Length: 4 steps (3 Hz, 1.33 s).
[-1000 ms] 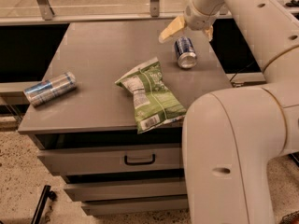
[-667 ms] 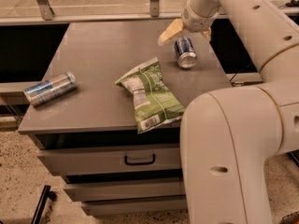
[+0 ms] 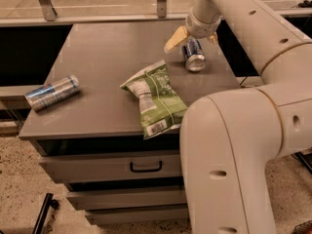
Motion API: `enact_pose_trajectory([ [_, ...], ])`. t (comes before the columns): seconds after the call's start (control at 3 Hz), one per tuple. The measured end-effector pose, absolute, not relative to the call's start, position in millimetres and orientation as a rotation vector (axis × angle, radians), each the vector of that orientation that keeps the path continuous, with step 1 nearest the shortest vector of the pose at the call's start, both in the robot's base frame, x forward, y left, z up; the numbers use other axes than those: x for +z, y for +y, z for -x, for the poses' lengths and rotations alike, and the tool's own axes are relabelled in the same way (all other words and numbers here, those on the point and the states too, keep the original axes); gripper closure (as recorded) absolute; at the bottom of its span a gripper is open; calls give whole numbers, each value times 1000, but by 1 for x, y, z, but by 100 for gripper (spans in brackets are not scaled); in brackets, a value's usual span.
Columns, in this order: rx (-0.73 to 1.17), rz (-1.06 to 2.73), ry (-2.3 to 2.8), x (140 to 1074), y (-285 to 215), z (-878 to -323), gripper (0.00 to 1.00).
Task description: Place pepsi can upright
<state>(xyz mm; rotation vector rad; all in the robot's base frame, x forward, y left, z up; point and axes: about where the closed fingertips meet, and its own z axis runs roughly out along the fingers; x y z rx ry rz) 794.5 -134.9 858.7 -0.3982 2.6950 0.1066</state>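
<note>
The pepsi can (image 3: 194, 55) is dark blue with a silver top. It lies on its side near the right edge of the grey cabinet top (image 3: 107, 57), its top facing the camera. My gripper (image 3: 193, 37) hangs right over the can's far end. One yellowish finger (image 3: 174, 39) is spread to the can's left, and the tip of the other shows to its right. The gripper is open, and I cannot tell whether the fingers touch the can.
A green chip bag (image 3: 155, 98) lies at the front middle of the top. A slimmer silver and light-blue can (image 3: 52, 92) lies on its side at the front left corner. My white arm (image 3: 229, 145) covers the right side. Drawers (image 3: 112, 167) are below.
My gripper has come down a little toward the can. The can, the bag and the silver can have not moved.
</note>
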Motion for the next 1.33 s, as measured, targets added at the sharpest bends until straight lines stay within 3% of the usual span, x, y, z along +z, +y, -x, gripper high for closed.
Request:
enact_pose_trajectory([
  [1.33,8,407,2816,859,-130,-781,0],
])
